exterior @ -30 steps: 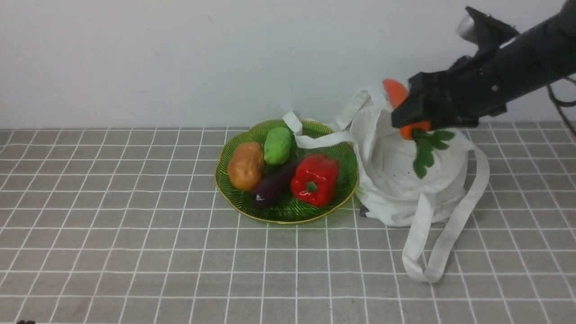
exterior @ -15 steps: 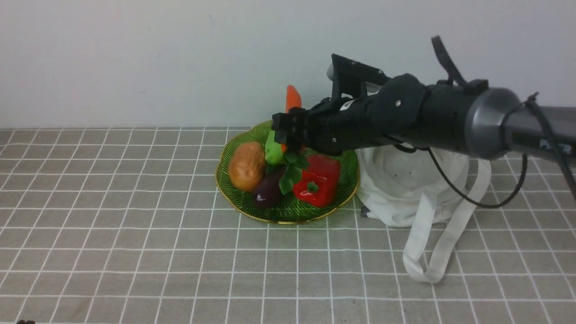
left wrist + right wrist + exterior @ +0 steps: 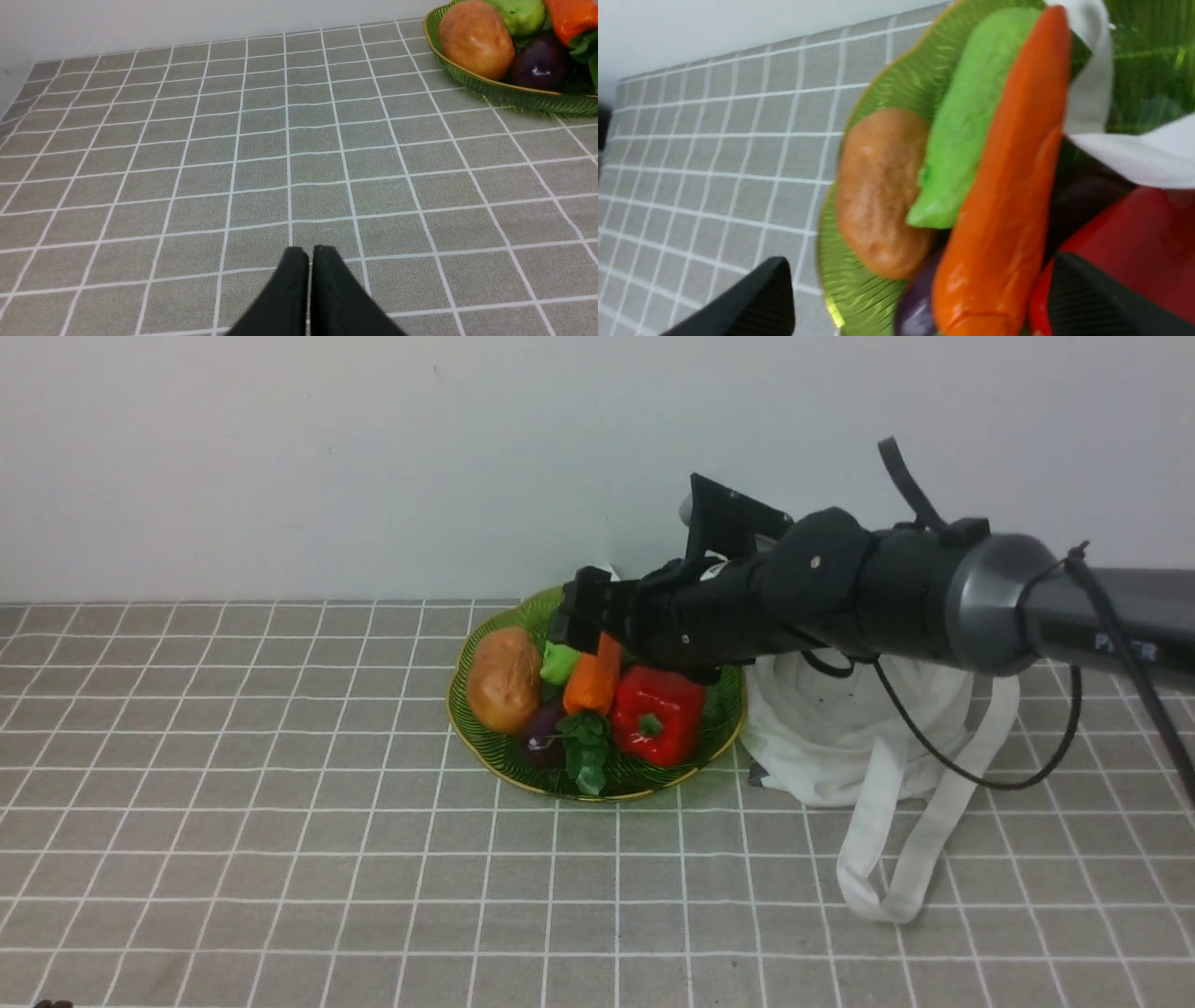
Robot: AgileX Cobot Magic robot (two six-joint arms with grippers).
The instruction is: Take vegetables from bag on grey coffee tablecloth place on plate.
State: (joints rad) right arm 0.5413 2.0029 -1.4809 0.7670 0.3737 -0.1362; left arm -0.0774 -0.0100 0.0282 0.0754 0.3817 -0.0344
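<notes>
The orange carrot [image 3: 593, 681] [image 3: 1004, 186] lies on the green glass plate [image 3: 597, 792], leaning on the other vegetables, its leafy top [image 3: 585, 751] toward the front rim. My right gripper [image 3: 583, 616] [image 3: 920, 266] hovers just above it, open, its two fingers wide on either side of the carrot and not touching it. The white bag [image 3: 840, 737] slumps to the right of the plate on the grey coffee tablecloth [image 3: 280, 849]. My left gripper [image 3: 308, 252] is shut and empty, low over bare cloth; it does not show in the front view.
A brown potato [image 3: 504, 677], a light green vegetable [image 3: 560, 663], a purple eggplant [image 3: 541, 733] and a red pepper [image 3: 658, 714] fill the plate. A bag strap [image 3: 1092, 93] drapes over the plate's far rim; another strap [image 3: 887, 859] trails forward. A white wall stands behind.
My right arm swung left from above the bag to over the plate with the carrot. The jaws then opened and the carrot dropped onto the vegetables.
</notes>
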